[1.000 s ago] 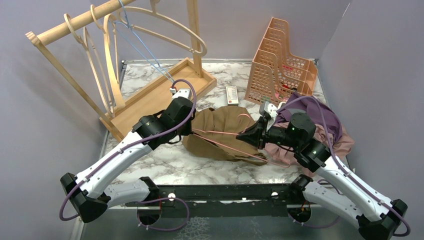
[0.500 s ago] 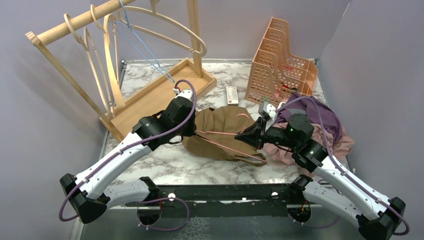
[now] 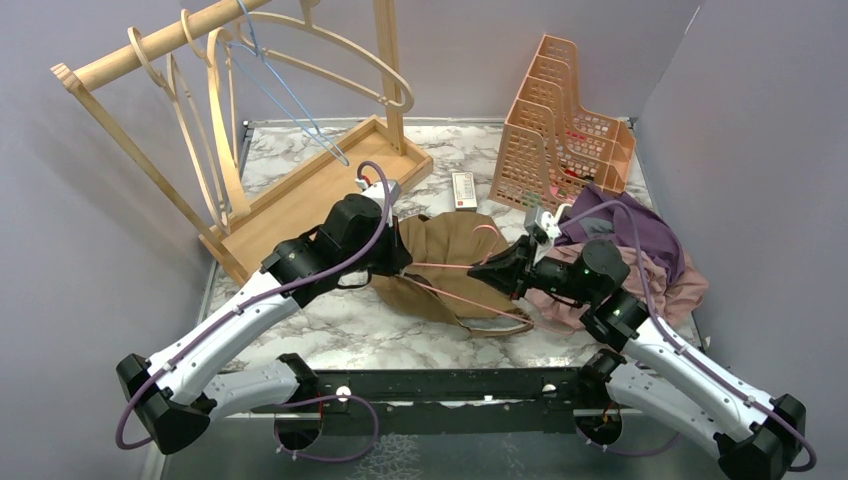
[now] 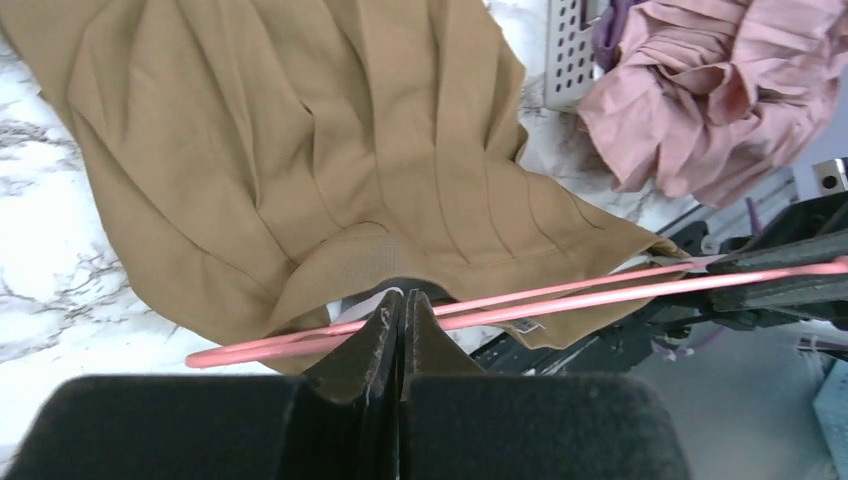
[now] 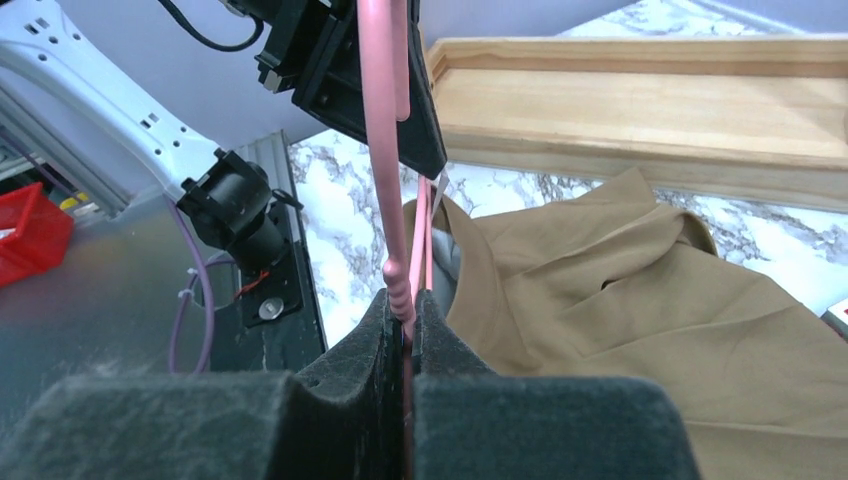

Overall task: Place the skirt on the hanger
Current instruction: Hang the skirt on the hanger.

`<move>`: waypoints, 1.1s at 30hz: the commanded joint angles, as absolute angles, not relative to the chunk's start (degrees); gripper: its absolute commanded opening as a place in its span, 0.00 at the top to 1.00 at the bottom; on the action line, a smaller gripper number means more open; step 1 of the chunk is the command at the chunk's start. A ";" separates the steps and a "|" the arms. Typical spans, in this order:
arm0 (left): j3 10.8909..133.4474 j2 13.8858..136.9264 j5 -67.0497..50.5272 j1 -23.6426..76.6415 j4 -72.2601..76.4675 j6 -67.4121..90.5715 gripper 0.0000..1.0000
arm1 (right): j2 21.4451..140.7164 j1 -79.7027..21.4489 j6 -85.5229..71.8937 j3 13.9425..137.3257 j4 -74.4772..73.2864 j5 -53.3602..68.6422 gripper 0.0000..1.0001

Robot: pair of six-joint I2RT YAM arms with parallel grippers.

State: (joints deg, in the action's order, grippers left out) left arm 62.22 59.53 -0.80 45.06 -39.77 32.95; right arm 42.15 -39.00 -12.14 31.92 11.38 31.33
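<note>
A wooden rack (image 3: 150, 42) was set at the far left of a marbled table (image 3: 330, 330), its rail carried above a shallow wooden tray (image 3: 300, 195). Wooden hangers (image 3: 228, 150) and a blue wire hanger (image 3: 300, 113) were hung from the rail. A peach mesh file holder (image 3: 560, 130) was stood at the far right, with a small white device (image 3: 464, 190) laid just beside it. Purple cloth (image 3: 640, 225) and pink cloth (image 3: 680, 290) were heaped together near the right edge.

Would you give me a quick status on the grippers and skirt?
Left gripper shut on skirt's thin strap. Right gripper shut on pink hanger. Tan skirt held partly raised at the waist, hanger across its waistband. Pink garment heap alongside, not obstructing.
</note>
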 commanded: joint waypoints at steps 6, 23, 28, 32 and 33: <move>64.63 54.90 -4.15 45.35 -33.44 31.96 0.72 | 36.39 -39.02 -13.62 28.36 23.57 24.58 0.99; 83.73 56.18 -14.87 45.42 -21.68 -5.46 0.16 | 45.65 -39.02 -7.45 56.93 7.60 28.71 0.99; 90.35 60.10 -19.29 45.39 -24.06 -13.49 0.14 | 52.15 -39.02 -4.27 72.24 -4.35 33.78 0.99; 95.19 62.85 -18.15 45.38 -24.29 -17.05 0.15 | 57.97 -39.02 -1.68 83.78 -14.07 38.36 0.99; 96.50 63.83 -17.14 45.41 -24.57 -17.06 0.15 | 59.12 -39.02 -1.07 86.41 -16.06 39.55 0.99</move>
State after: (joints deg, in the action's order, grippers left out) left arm 91.61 61.58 -16.38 45.12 -23.88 -10.63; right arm 56.23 -38.92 -4.56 77.32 -7.42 32.62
